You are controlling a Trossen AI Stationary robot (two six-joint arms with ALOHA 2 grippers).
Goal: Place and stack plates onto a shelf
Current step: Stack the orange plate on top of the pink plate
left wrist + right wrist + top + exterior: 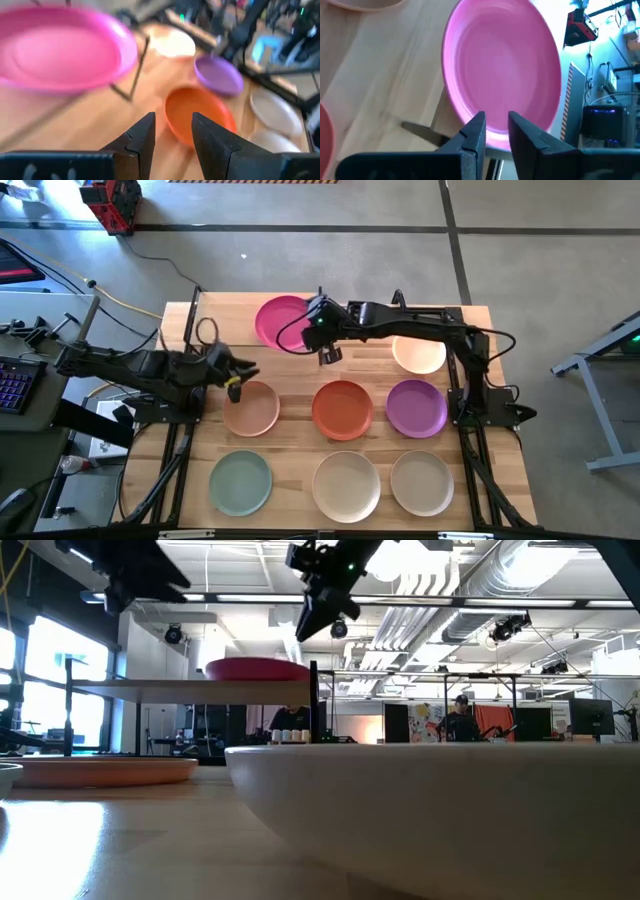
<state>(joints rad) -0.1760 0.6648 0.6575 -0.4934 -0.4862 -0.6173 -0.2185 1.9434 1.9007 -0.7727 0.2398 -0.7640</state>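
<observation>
Now the magenta plate (281, 321) is sitting on the shelf (190, 691), w/ the right gripper (328, 356) hovering just beside its rim, fingers parted & holding nothing. Left gripper (236, 383) is moving above the peach plate (252, 408) (fingers apart, empty too); other plates are lying on the surface (300, 430).
</observation>
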